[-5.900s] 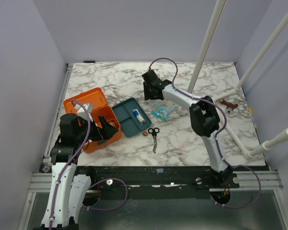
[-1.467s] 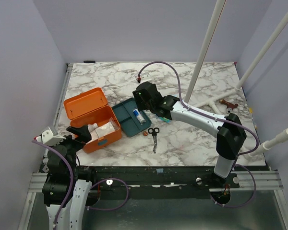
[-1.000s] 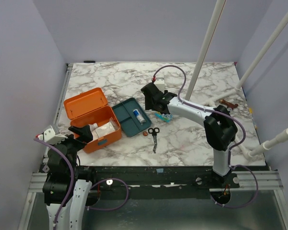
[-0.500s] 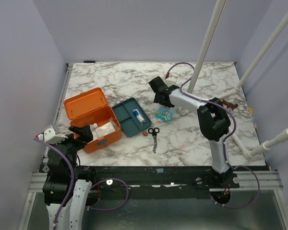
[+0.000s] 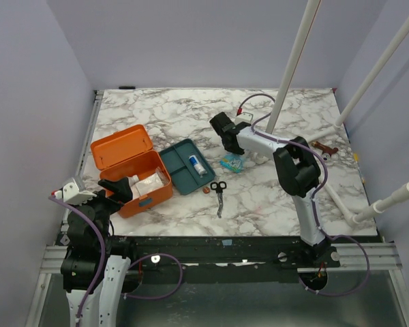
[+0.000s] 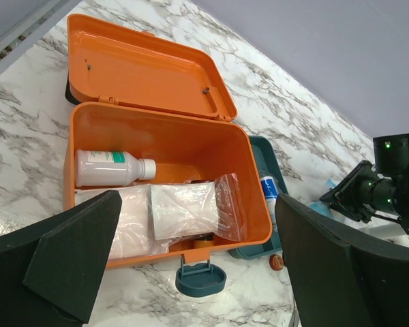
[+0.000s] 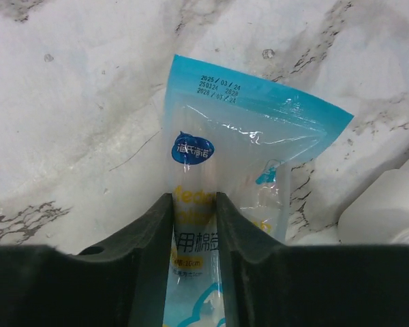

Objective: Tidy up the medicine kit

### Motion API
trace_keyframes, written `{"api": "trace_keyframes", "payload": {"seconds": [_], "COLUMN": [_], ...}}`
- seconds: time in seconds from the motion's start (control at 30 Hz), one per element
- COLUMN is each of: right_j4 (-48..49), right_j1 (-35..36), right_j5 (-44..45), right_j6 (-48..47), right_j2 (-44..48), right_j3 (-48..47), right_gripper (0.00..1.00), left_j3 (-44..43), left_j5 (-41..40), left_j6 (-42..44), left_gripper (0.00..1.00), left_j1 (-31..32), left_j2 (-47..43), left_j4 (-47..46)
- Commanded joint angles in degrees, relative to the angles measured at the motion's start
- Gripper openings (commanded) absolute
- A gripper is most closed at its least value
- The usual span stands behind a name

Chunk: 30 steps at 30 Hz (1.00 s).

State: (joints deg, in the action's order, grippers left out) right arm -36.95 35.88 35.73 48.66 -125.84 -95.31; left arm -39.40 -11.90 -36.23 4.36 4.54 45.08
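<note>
The right hand has its two fingers drawn in on a blue-and-clear plastic pouch that lies flat on the white marbled surface. The fingers pinch the pouch's left part across its width. The pouch's long axis runs straight out from the hand, with the sealed, date-stamped end farthest away.

The medicine kit, an orange rectangular plastic box with rounded corners and a dark teal latch, stands at the left of the surface. Its hinged lid is laid back and its mouth faces up. From the right hand the kit lies well off to the left. A dark teal plastic compartment tray sits between them, just beside the kit's right end.

The kit's long axis runs left to right, slightly slanted. I judge the pouch would go in most easily turned lengthwise along it, over the clear bags and the white bottle inside.

The left hand is much the nearer one. It hangs at the kit's near-left corner, fingers spread wide and holding nothing.

The coming move most likely turns on carrying the pouch leftward over the tray and clearing the kit's right wall before letting go.
</note>
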Motion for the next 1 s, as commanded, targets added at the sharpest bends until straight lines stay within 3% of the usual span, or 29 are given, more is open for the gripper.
{"api": "trace_keyframes", "payload": {"seconds": [0.0, 0.1, 0.13, 0.6, 0.97], "right_j4": [0.1, 1.4, 1.5, 14.2, 25.3], "right_j1": [-0.2, -0.2, -0.2, 1.0, 6.6], "right_j5": [-0.8, -2.1, -2.2, -7.2, -20.1], "right_j6": [1.5, 0.5, 0.3, -11.5, -26.5], "right_j2": [-0.9, -0.8, -0.7, 14.1, 25.7], "right_j3": [2.5, 3.9, 4.3, 12.7, 17.0], "right_gripper": [0.23, 0.02, 0.01, 0.01, 0.01], "left_j3": [0.3, 0.3, 0.3, 0.5, 0.2], "left_j5": [1.2, 1.2, 1.2, 1.9, 3.6], "left_j6": [0.7, 0.7, 0.7, 1.0, 1.4], "left_gripper": [0.99, 0.99, 0.99, 0.98, 0.98], "left_j1": [0.0, 0.0, 0.0, 0.0, 0.0], "left_j2": [-0.8, -0.9, -0.9, 0.1, 2.8], "left_j4": [-1.0, -1.0, -1.1, -1.4, -1.5]}}
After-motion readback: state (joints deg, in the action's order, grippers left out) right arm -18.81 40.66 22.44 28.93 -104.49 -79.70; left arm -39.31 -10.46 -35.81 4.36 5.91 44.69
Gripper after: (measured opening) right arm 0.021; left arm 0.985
